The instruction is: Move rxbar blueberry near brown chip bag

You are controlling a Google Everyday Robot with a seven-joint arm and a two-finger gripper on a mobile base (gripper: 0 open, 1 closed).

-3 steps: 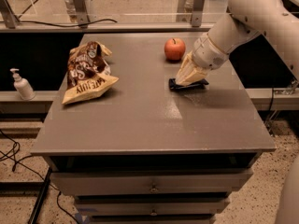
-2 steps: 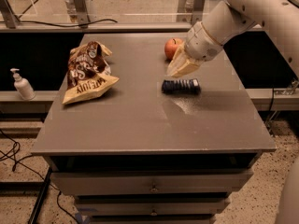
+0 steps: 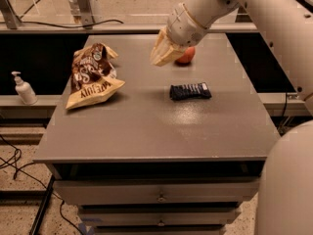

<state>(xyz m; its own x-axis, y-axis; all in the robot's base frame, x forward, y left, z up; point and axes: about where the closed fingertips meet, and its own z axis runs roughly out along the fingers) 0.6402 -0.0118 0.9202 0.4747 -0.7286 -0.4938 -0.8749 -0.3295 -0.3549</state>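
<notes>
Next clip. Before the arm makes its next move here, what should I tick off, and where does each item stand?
1. rxbar blueberry lies flat on the table, in full view: ok.
2. End effector over the bar: not ok; it hovers above the table, up and to the left of the bar.
3. End effector clear of the apple: cannot tell; they overlap in this view.
4. Brown chip bag in view at the table's left: ok.
5. Bar near bag: not ok; bare tabletop separates them.
6. Nothing lies between bar and bag: ok.
</notes>
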